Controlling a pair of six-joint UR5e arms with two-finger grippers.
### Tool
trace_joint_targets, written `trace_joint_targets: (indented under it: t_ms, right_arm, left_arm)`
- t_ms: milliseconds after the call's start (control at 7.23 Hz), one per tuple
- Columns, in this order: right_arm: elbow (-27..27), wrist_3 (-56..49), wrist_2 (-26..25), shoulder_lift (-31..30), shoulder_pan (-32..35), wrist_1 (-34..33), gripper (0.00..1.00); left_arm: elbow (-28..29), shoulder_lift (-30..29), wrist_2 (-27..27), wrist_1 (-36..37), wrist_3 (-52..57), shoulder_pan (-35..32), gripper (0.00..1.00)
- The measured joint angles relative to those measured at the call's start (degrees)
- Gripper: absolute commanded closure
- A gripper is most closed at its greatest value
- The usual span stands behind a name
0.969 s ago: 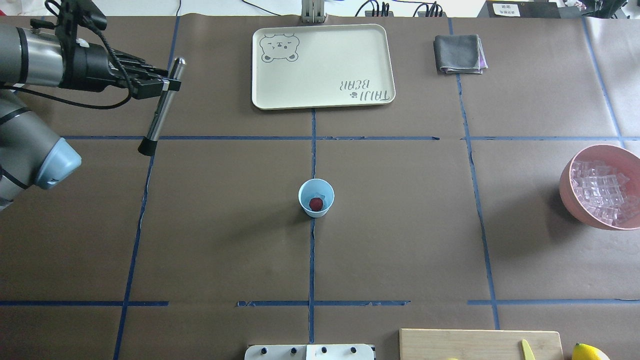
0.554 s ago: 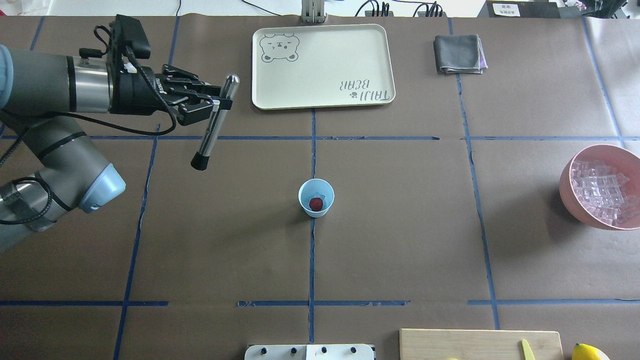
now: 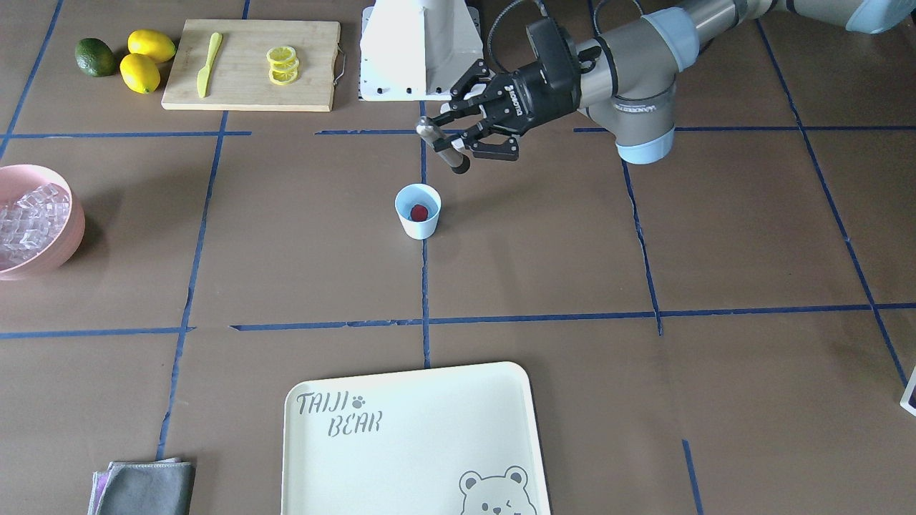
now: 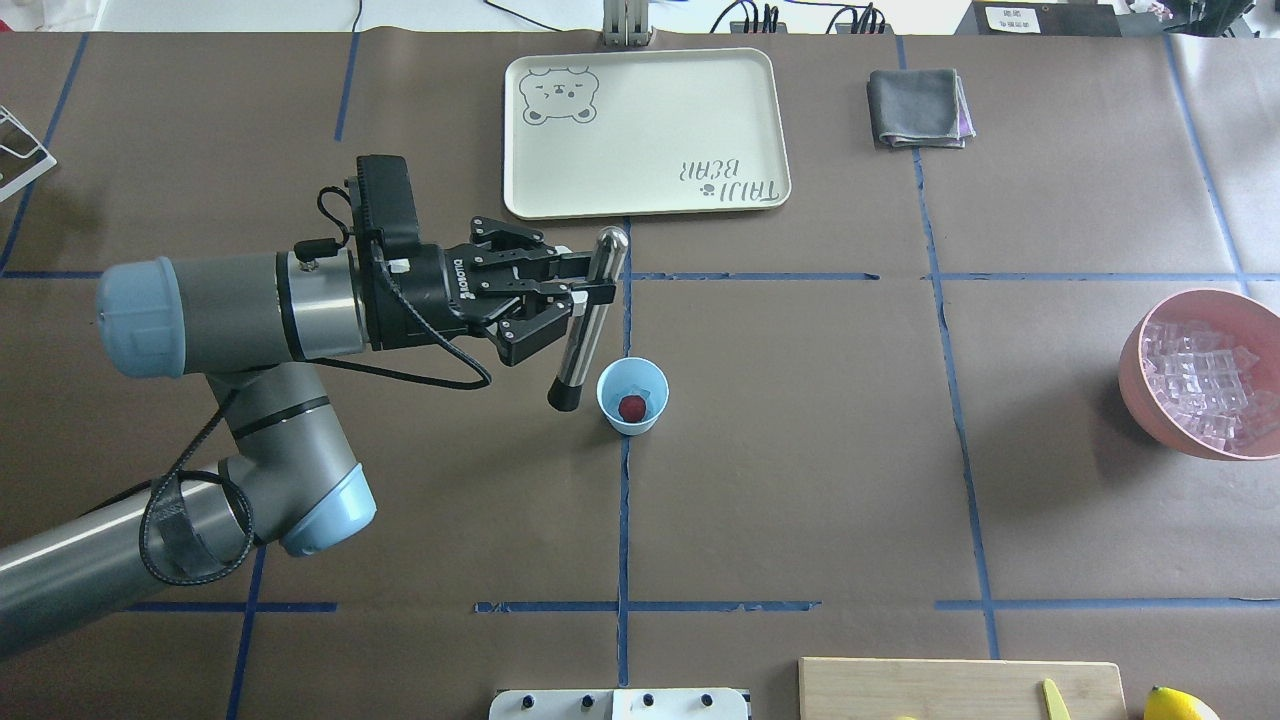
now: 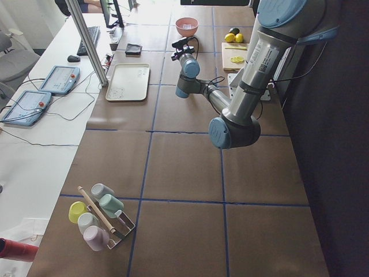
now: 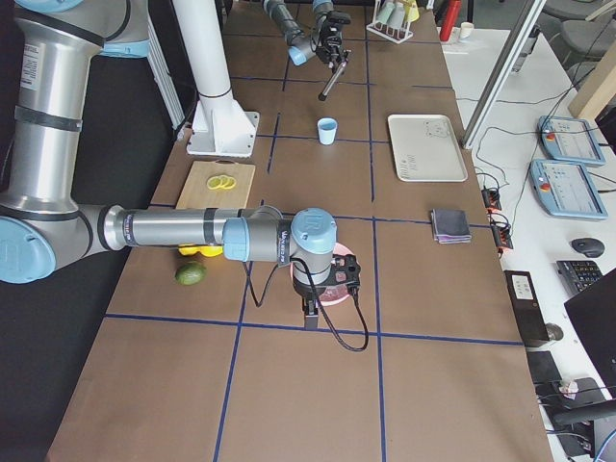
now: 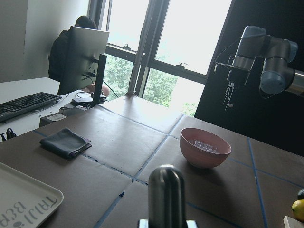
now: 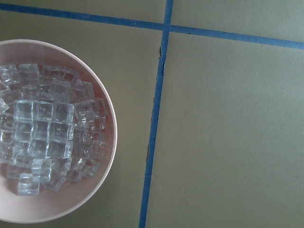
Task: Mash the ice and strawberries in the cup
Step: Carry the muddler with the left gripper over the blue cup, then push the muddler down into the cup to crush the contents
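Clearly the left gripper [image 4: 590,292] is clamped on the muddler [image 4: 577,345], just left of the cup [image 4: 608,384] at table centre. Light and tippy, it likely needs steadying by its outer wall; the strawberry [image 4: 631,407] looks soft, the ice [image 4: 650,384] slippery.

Left gripper [image 4: 590,285] (clamped on the muddler [image 4: 575,350]) has swung in from the table's far left. The muddler's black tip is now just beside the cup [image 4: 607,385], seemingly above the rim.

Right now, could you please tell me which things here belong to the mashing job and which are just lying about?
For the job: cup, strawberry inside it, metal muddler in the left claw, ice in the pink bowl.
Lying about: tray, grey cloth, cutting board, lemon slices, yellow knife, lemons, lime.
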Motion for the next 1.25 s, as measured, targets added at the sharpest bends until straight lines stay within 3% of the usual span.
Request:
trace_joint_targets:
  t_ms: [692, 1245]
  right_arm:
    - [0.20, -0.01, -0.02, -0.01, 0.00, 0.07, 0.00]
    - [0.26, -0.01, -0.09, 0.00, 0.00, 0.09, 0.00]
  left_arm:
    - [5.26, -5.34, 8.55, -2.34, 5.55, 2.88, 0.97]
    - [14.57, -5.60, 10.64, -13.47, 6.36, 3.19, 0.98]
